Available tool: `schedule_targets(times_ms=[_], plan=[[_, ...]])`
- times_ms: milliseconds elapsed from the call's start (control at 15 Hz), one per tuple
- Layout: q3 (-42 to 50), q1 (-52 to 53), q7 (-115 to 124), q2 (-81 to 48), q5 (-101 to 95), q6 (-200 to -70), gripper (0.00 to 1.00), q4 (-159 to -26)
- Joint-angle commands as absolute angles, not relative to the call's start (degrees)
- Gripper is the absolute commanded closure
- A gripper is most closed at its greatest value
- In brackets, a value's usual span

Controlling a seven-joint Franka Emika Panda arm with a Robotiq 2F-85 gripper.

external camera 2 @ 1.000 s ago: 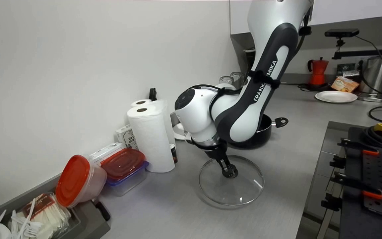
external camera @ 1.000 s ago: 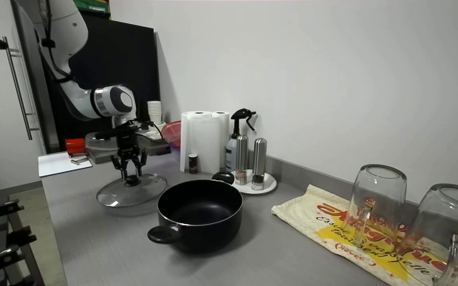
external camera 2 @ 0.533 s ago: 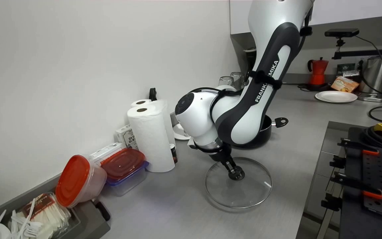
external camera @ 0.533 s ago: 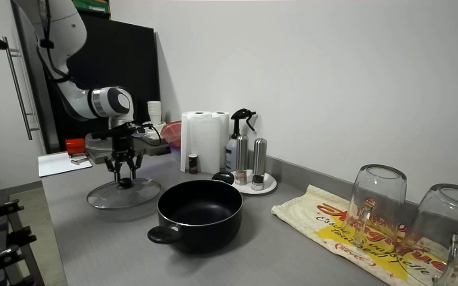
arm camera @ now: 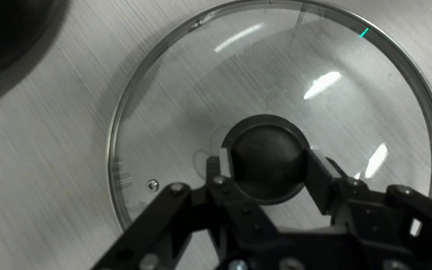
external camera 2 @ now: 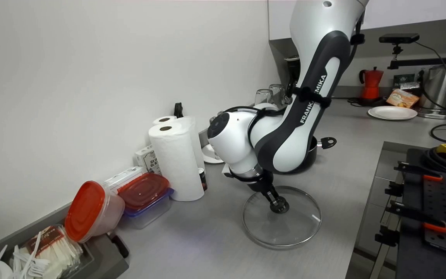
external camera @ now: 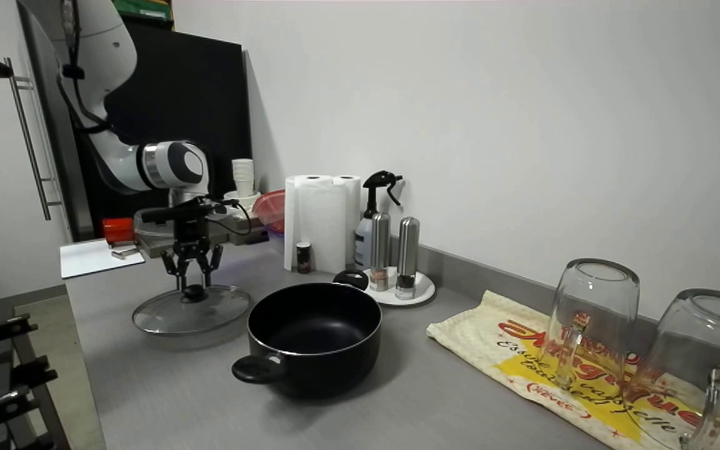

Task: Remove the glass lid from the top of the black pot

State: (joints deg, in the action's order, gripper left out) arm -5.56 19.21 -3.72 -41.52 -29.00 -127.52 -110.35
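Grasping the lid (external camera 2: 283,226) by its knob (arm camera: 266,161) with the gripper (external camera: 194,287), with pads (arm camera: 225,163) set against opposite sides of the knob. Have the lid directly below the gripper, spreading wider than it on every side, off the pot (external camera: 322,365) and out over the desk (external camera: 197,400). Cannot tell resting on the desk from hanging just above it. Have the arm (external camera 2: 289,139) bent over above the gripper, with part of the pot hidden behind it in an exterior view. Can see the pot upright and open near the gripper, just beside the lid, with a strip of desk between the two in the wrist view. Toward the wall (external camera 2: 103,85) from the gripper, can see paper rolls (external camera 2: 176,164) upright on the desk, with a dark jar (external camera: 304,257) just beside. Farther from the gripper on that same side, can see mills (external camera: 407,253) upright on a plate (external camera: 424,289), with a spray bottle (external camera: 363,240) close behind in an exterior view. Beyond the pot, well apart from the gripper, can see a towel (external camera: 525,365) lying under upturned mugs (external camera: 591,294). On the side of the gripper away from the pot, near the wall, can see red-topped tubs (external camera 2: 108,219), one tilted.
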Motion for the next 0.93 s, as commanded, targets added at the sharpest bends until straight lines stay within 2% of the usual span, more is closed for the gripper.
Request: schedule_targets(times_ms=[0, 267, 333, 400, 467, 533, 600, 667, 733, 867], plan=[[-5.67, 18.67, -3.68, -42.04, -28.37, -128.74, 0.76, -110.64], [-5.72, 17.81, -4.35, -42.87, -27.62, -128.59, 0.76, -110.27], [-6.0, 17.42, -5.3, -42.73, -27.29, -127.9, 0.68, -110.15], [-5.29, 18.55, -3.61, -42.89, -28.64, -128.5, 0.26, -110.1], [-5.25, 18.47, -3.62, -42.9, -28.66, -128.51, 0.49, -110.09], [-5.22, 18.46, -3.62, -42.99, -28.66, -128.52, 0.43, -110.1], [-5.22, 18.46, -3.62, -43.02, -28.66, -128.52, 0.36, -110.1], [-5.38, 18.2, -4.29, -41.99, -28.52, -128.02, 0.03, -110.54], [-5.22, 18.49, -3.62, -42.99, -28.66, -128.5, 0.26, -110.1], [-5.2, 18.41, -3.64, -42.88, -28.66, -128.49, 0.18, -110.09]])
